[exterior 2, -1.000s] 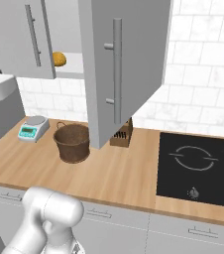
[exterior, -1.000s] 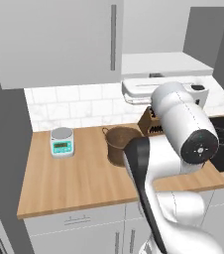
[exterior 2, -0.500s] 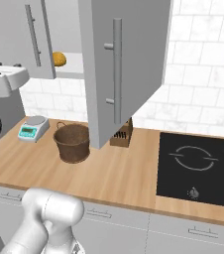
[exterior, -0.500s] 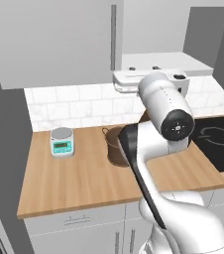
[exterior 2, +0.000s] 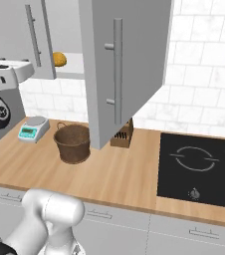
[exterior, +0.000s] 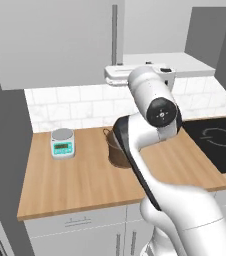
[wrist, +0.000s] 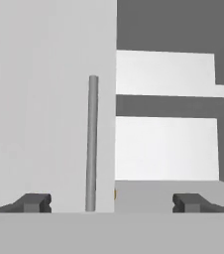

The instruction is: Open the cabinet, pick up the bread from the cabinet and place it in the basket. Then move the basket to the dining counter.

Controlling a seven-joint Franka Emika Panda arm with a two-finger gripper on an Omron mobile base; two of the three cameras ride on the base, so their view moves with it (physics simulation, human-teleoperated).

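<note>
The hand (wrist: 111,202) is released, its two finger tips standing wide apart with nothing between them, raised to the level of the cabinet (exterior 2: 124,64) and facing the closed door's bar handle (wrist: 91,144) at 11 o'clock and the open compartment at 1 o'clock; below, on the wooden surface (exterior 2: 109,174), one basket (exterior 2: 73,143) stands upright, woven and stiff enough, I judge, to be lifted by its rim or one of its loop handles, and light while empty; just right of it, at 3 o'clock, one knife block (exterior 2: 122,136) is half hidden by the swung-out door; one kitchen scale (exterior 2: 33,129) sits at the basket's 9 o'clock; farther up and back, one bread (exterior 2: 59,59) rests on the cabinet shelf, small, rounded, probably light and soft, so a gentle pinch across its middle seems best; two cabinet doors show, one open, one shut.
</note>
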